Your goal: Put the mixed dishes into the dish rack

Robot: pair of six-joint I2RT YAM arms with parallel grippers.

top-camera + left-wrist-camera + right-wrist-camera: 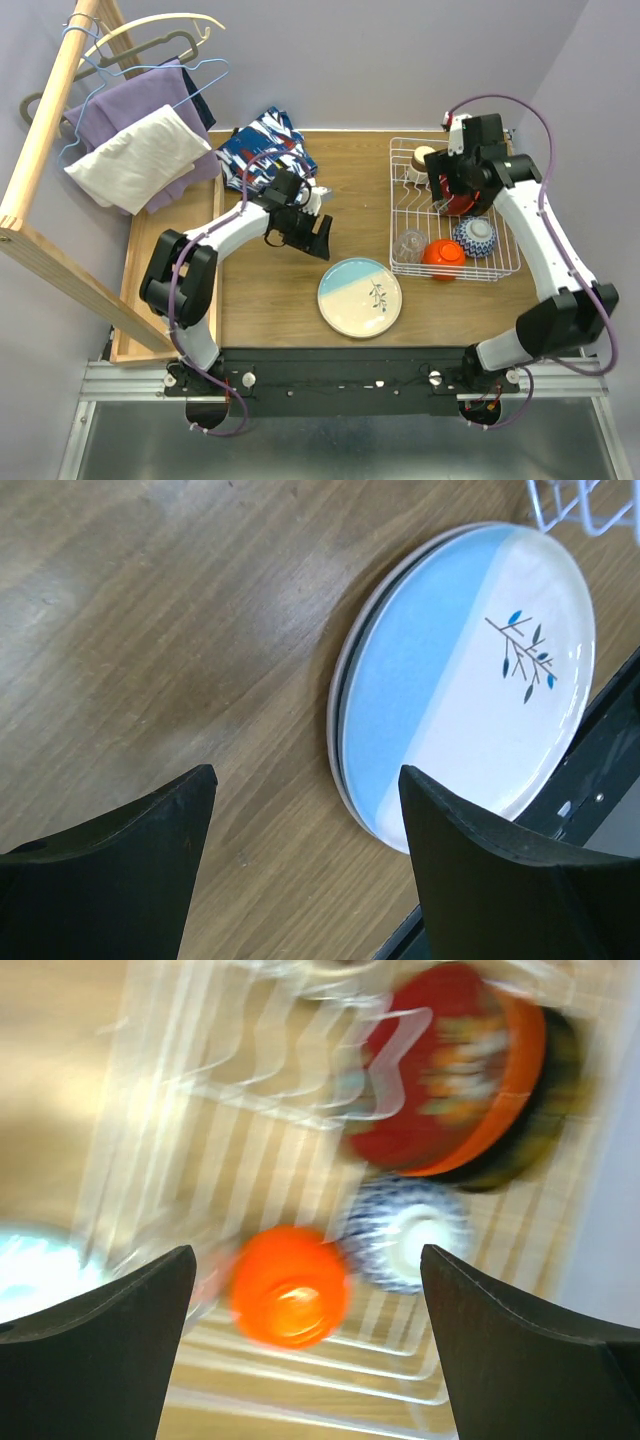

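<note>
**A:** Where is the plate (360, 297)?

**B:** It lies flat on the table (270, 290) near the front edge. It is just left of the rack (400, 200) and outside it. From above, a gap shows between the two.

**A:** And the left gripper (322, 240)?

**B:** It hangs over bare wood, up and left of the plate and apart from it. Its wrist camera gives what the overhead cannot: the fingers spread wide with nothing between them, and the plate just beyond. It also shows a second rim under the plate's edge. That is another dish.

**A:** What sits in the rack?

**B:** From above, a glass (409, 244), an orange bowl (443, 257) and a blue bowl (474, 236) line the near side. A red dish (460, 207) sits further back, half hidden by the right gripper (452, 195). A cup (424, 158) is in the far left corner.

**A:** Does the right wrist view add anything?

**B:** It is blurred, but it shows the red dish's orange rim and something dark and patterned behind it, which the arm covers from above. It also shows the right fingers set wide apart and empty, over the two bowls.

**A:** Anything only the overhead has?

**B:** The cloth (265, 140), at the table's far edge.
</note>
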